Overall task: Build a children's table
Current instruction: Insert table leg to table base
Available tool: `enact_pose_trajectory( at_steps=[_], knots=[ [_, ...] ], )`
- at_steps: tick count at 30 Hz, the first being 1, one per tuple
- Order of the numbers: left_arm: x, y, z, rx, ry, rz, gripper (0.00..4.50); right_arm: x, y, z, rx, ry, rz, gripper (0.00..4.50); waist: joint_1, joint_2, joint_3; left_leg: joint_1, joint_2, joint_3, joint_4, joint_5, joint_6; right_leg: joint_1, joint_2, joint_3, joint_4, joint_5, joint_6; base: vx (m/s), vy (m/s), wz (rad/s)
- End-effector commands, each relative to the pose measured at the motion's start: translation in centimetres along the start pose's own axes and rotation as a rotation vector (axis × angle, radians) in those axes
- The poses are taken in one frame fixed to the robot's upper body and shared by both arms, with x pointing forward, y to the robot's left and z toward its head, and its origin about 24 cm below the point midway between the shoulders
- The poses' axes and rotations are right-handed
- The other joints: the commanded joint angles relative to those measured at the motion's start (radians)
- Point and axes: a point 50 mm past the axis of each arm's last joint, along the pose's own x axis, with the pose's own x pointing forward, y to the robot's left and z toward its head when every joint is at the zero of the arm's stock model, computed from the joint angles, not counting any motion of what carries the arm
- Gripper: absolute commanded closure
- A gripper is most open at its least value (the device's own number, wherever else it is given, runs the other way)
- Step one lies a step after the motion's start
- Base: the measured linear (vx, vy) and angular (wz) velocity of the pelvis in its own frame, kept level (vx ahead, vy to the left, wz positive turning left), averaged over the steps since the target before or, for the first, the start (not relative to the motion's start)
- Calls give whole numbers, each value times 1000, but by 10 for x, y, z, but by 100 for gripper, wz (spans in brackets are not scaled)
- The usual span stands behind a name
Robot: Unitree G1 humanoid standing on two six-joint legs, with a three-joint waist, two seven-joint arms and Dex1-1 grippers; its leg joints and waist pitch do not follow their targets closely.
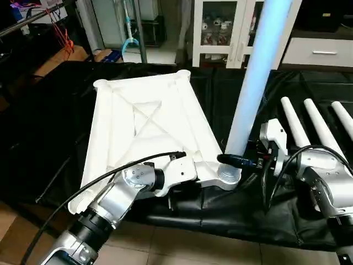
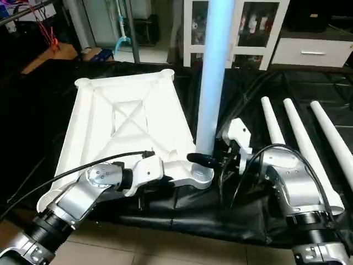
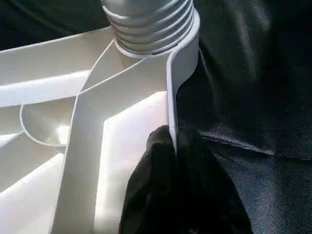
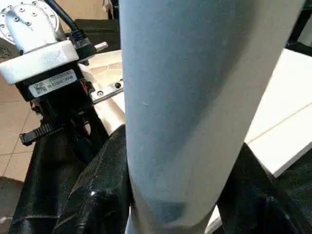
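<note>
My right gripper [image 1: 234,160] is clamped around the base of the upright leg [image 1: 255,77], which stands in the near right corner socket [image 1: 227,178] of the tabletop [image 1: 149,118]. My left gripper [image 3: 176,146] is pinched tight on the tabletop's near edge rib, just left of that socket. The tabletop lies ribs-up on the black sheet [image 1: 44,132], and three spare legs [image 1: 311,127] lie off to the right.

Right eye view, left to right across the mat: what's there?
Tabletop → upright leg standing in its corner socket → right gripper on that leg → three spare legs lying on the black mat.
</note>
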Motion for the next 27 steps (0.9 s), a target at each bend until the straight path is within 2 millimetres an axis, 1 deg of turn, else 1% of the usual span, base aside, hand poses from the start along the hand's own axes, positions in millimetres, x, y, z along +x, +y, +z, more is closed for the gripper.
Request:
enact_pose_trajectory(
  at_steps=[1,3,4,5,6,7,8,9,10,11,12,15,16,17,18,21,23,25,27],
  knots=[
    [0,3,-7,4,65,21,450,9,10,-20,112,28,59,268,-9,-15,-34,9,37,-14,-93,-312,27,17,-31,24,-92,-318,-190,0,0,0],
    [-1,4,-7,3,70,30,450,6,11,-28,134,36,34,268,-10,-15,-33,8,37,-14,-95,-316,25,17,-31,24,-93,-322,-187,0,0,0],
    [-1,5,-8,3,71,32,450,4,12,-31,143,42,25,268,-10,-13,-32,8,37,-15,-96,-322,22,17,-31,24,-94,-331,-184,0,0,0],
    [-1,5,-8,2,72,33,450,3,13,-37,154,51,12,268,-10,-13,-32,8,38,-15,-97,-325,20,16,-31,24,-95,-333,-182,0,0,0],
    [-1,5,-8,2,72,33,450,3,13,-37,154,51,12,268,-11,-12,-32,9,37,-15,-98,-331,18,17,-31,23,-96,-335,-180,0,0,0],
    [-2,5,-8,2,72,33,450,2,15,-43,170,60,-4,268,-12,-13,-31,9,38,-15,-99,-336,17,15,-31,23,-97,-334,-179,0,0,0],
    [-2,5,-8,1,72,33,450,1,16,-47,181,66,-16,268,-13,-12,-30,9,38,-15,-100,-342,15,14,-31,23,-98,-341,-179,0,0,0],
    [-2,5,-8,0,72,33,450,0,18,-52,193,74,-27,268,-14,-9,-29,12,38,-16,-102,-361,9,11,-30,23,-99,-349,-178,0,0,0],
    [-2,5,-8,0,72,33,450,0,18,-52,193,75,-27,268,-16,-10,-28,12,39,-16,-102,-369,5,11,-31,23,-100,-351,-178,0,0,0],
    [-2,5,-8,-1,71,33,450,0,19,-55,195,81,-29,268,-19,-9,-26,12,38,-18,-104,-394,-1,11,-29,22,-101,-364,-174,0,0,0],
    [-2,5,-8,-1,72,32,450,0,20,-57,192,92,-35,268,-21,-6,-25,15,38,-20,-106,-414,-6,9,-30,22,-102,-377,-171,0,0,0],
    [-2,5,-8,0,70,31,450,1,18,-57,200,82,-66,268,-29,-7,-23,19,37,-21,-107,-461,-15,5,-31,22,-110,-426,-157,0,0,0],
    [-2,5,-8,0,70,31,450,1,18,-57,200,82,-66,268,-30,-4,-24,18,36,-22,-108,-462,-16,6,-31,21,-110,-426,-155,0,0,0],
    [-2,5,-8,0,70,31,450,1,17,-57,203,78,-73,268,-32,-5,-24,16,37,-23,-110,-458,-16,8,-31,20,-110,-418,-152,0,0,0],
    [-2,5,-8,2,70,29,450,1,16,-57,198,78,-83,268,-32,-3,-26,14,38,-24,-112,-447,-16,10,-30,20,-108,-394,-154,0,0,0],
    [-3,5,-8,3,70,28,450,2,15,-57,190,72,-98,268,-35,-2,-24,14,39,-24,-114,-452,-18,11,-30,19,-108,-373,-165,0,0,0],
    [-3,5,-8,4,72,30,450,3,14,-56,186,62,-112,268,-38,-2,-24,16,38,-24,-114,-466,-19,9,-31,20,-110,-391,-164,0,0,0],
    [-4,6,-8,4,82,44,450,6,13,-54,167,49,-143,268,-42,-3,-22,15,38,-24,-114,-477,-20,8,-32,20,-113,-418,-158,0,0,0],
    [-4,6,-9,2,85,48,450,8,12,-54,157,47,-161,268,-48,-4,-21,16,37,-27,-115,-498,-24,4,-34,19,-116,-461,-144,0,0,0]
  ],
)
